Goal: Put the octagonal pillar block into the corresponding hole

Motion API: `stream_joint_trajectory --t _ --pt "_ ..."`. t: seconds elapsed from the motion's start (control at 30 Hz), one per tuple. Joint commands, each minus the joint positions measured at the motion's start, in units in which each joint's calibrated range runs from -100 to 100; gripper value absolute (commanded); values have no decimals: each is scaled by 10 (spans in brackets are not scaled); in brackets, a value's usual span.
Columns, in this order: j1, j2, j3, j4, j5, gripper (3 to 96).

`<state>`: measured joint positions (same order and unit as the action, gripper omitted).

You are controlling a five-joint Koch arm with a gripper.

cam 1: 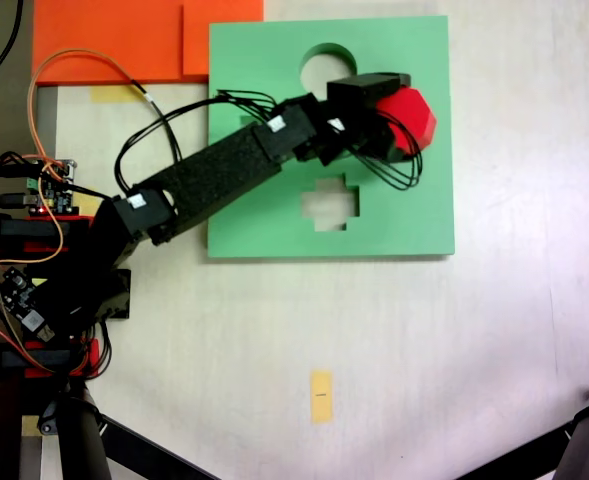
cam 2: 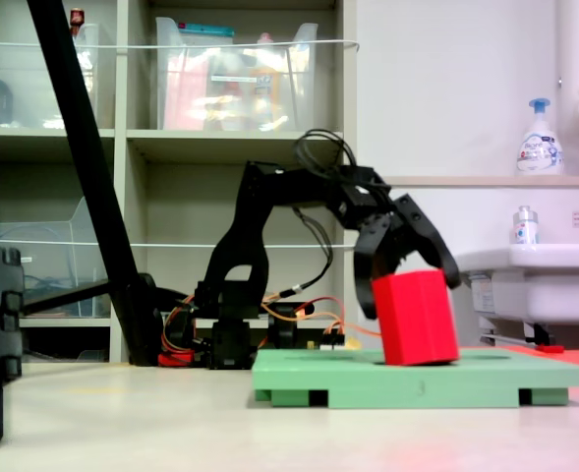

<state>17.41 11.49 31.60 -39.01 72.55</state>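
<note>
Holding the red octagonal pillar block (cam 2: 416, 317) tight, my claw (cam 1: 394, 120) hangs over the green board (cam 1: 274, 215). The block's bottom sits on top of the board and it leans a bit, so I think I must straighten it and push softly. I cannot see its hole under the claw. Behind the claw stand shelves (cam 2: 230, 138); the floor (cam 2: 122, 423) looks smooth.
</note>
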Motion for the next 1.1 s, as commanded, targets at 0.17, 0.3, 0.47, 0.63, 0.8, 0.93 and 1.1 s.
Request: stream_joint_trajectory --t 0.17,0.3,0.47,0.63,0.8,0.93,1.1 --pt "10 -12 13 -30 5 399" --pt "11 -72 13 -101 3 399" --pt "11 -140 13 -138 1 397" --pt "10 -148 12 -148 -2 397" --pt "9 -127 12 -147 -7 397" --pt "7 -94 17 -140 -9 397" --pt "5 -17 54 -129 -15 397"
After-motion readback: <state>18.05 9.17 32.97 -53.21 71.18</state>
